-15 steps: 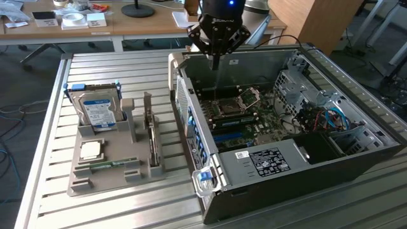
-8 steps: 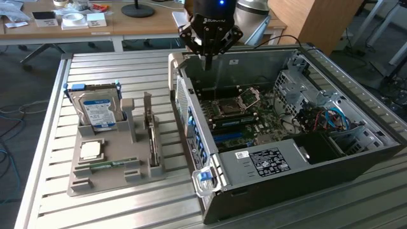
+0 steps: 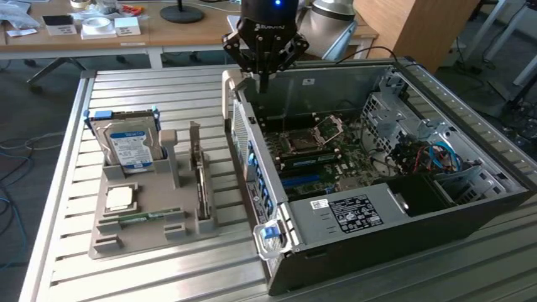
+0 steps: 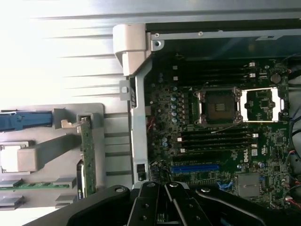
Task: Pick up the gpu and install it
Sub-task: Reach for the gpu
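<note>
The gpu (image 3: 201, 182) stands on edge in the grey holder tray (image 3: 151, 242) at the exterior view's left, a thin card with a metal bracket at its far end. In the wrist view the gpu (image 4: 87, 160) shows edge-on in the tray (image 4: 115, 146). My gripper (image 3: 261, 85) hangs above the far left corner of the open computer case (image 3: 403, 226), apart from the gpu. Its black fingers (image 4: 153, 202) are shut together with nothing between them. Below lies the motherboard (image 4: 211, 141) with a blue slot (image 4: 195, 167).
The tray also carries a silver hard drive (image 3: 130, 148), a square processor (image 3: 120, 198) and a narrow green memory stick (image 3: 143, 218). The case's white-grey rear frame (image 4: 134, 52) rises between tray and motherboard. Cables (image 3: 436, 157) fill the case's right side. A desk (image 3: 117, 31) stands behind.
</note>
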